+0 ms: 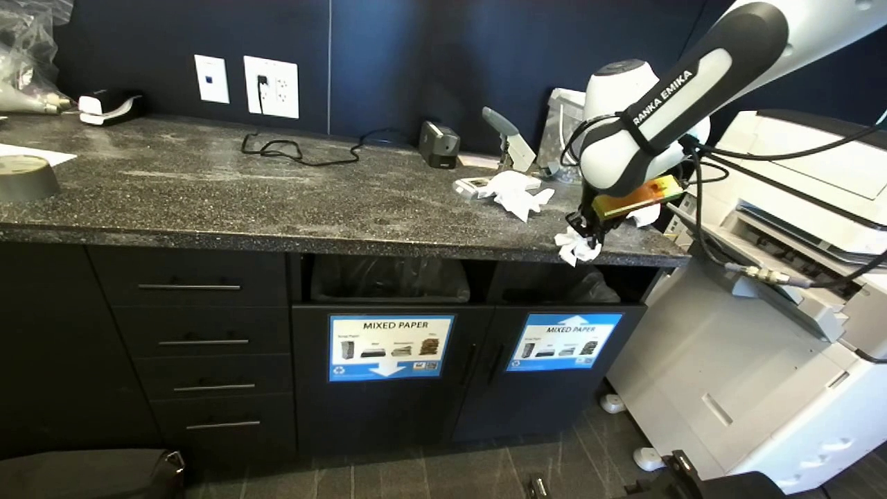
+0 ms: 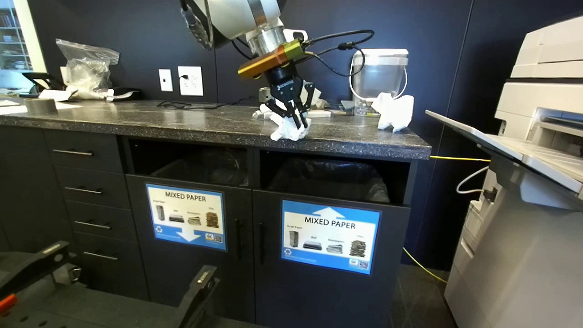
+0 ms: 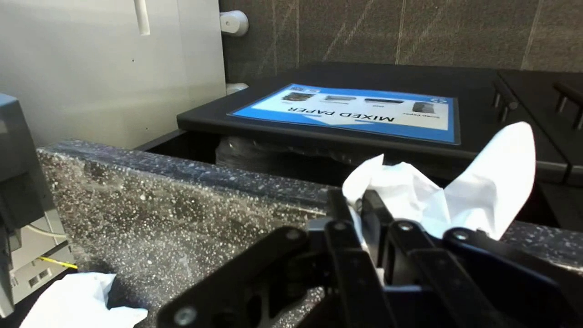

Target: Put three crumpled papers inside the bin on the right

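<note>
My gripper [image 3: 357,200] is shut on a crumpled paper [image 3: 410,191], whose white folds stick out past the fingers to the right in the wrist view. In both exterior views this held paper [image 2: 288,130] [image 1: 572,248] is at the counter's front edge, above the slots. The bin on the right [image 2: 328,291] has a dark front, a light-blue sign [image 2: 330,237] and a slot with a plastic liner. A second crumpled paper [image 2: 395,111] stands at the counter's right end, also low left in the wrist view [image 3: 77,300]. Another crumpled paper [image 1: 516,193] lies beside the stapler.
A matching bin [image 1: 388,409] with its own sign adjoins on the left. The stone counter edge [image 2: 346,148] overhangs both slots. A stapler [image 1: 516,142], a clear bucket [image 2: 380,75] and a pencil sharpener [image 1: 438,144] stand at the back. A large printer [image 1: 721,388] flanks the right side.
</note>
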`<state>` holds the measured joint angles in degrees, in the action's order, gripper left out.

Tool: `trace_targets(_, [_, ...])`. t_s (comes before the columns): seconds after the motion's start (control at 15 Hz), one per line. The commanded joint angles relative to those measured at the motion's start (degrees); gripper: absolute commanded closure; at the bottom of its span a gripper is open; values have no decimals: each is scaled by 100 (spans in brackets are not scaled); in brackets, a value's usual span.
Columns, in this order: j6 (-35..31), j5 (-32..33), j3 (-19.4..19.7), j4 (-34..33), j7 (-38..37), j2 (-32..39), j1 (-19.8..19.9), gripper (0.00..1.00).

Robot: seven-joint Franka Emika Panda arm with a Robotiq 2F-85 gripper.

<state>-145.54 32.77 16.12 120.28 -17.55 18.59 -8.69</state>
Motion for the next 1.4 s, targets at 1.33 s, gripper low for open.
trace_targets(1.33, [-5227,2114,1260,1786,-1920,855,-97,85])
